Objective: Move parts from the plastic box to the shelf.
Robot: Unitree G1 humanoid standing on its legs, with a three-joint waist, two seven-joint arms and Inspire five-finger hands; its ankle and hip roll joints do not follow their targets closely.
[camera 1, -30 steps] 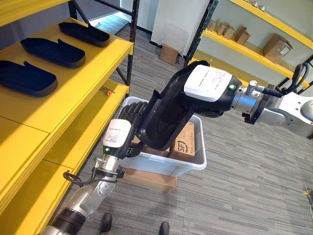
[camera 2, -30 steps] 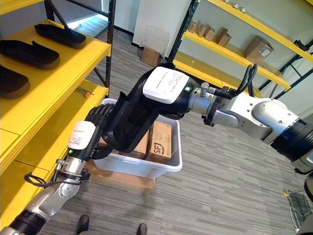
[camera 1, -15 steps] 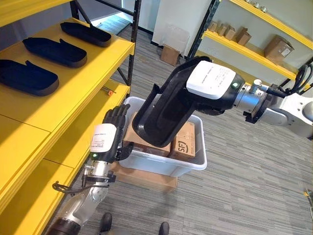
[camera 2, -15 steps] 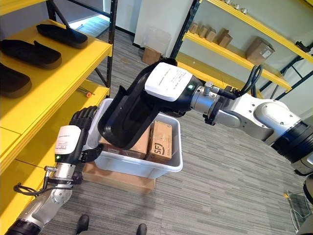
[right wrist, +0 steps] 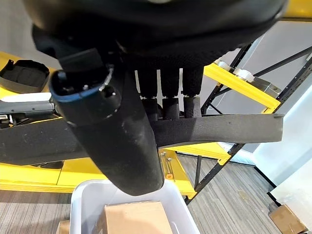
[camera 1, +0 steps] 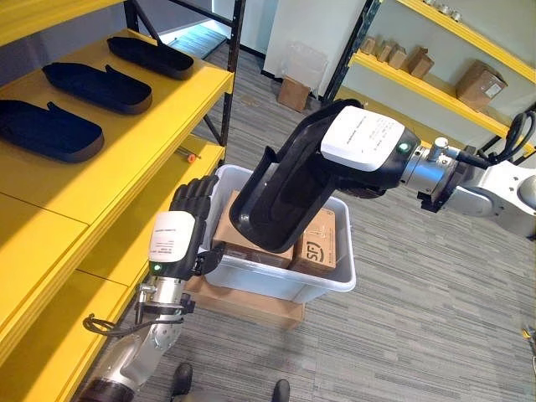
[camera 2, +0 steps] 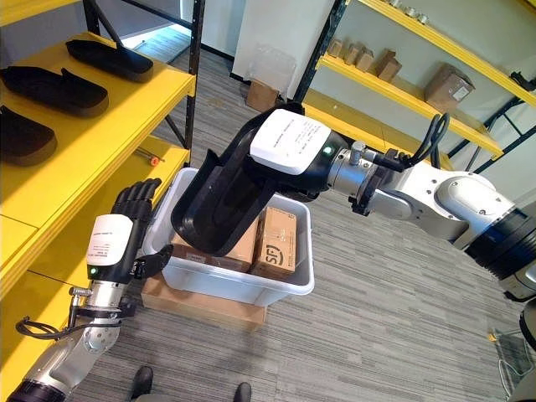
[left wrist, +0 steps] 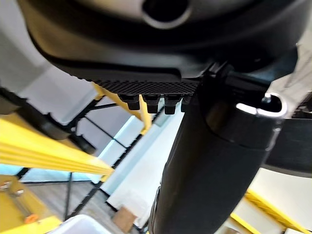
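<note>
We hold a long black tray-shaped part in our right hand, lifted above the white plastic box. In the right wrist view the fingers are curled over the rim of the part and the thumb presses from the other side, so it is pinched. Our left hand stands beside the box's near-left corner, its fingers straight and holding nothing. Cardboard boxes lie in the plastic box, and three similar black parts already lie on the yellow shelf.

We judge the risk like this: the part is long and held at one end only, so it may swing and slip, or its low end may catch the cardboard boxes or the rim. On the way left it could strike the dark shelf post or the shelf's front edge. The free room seems to be on the shelf nearest to us, beside the nearest part
</note>
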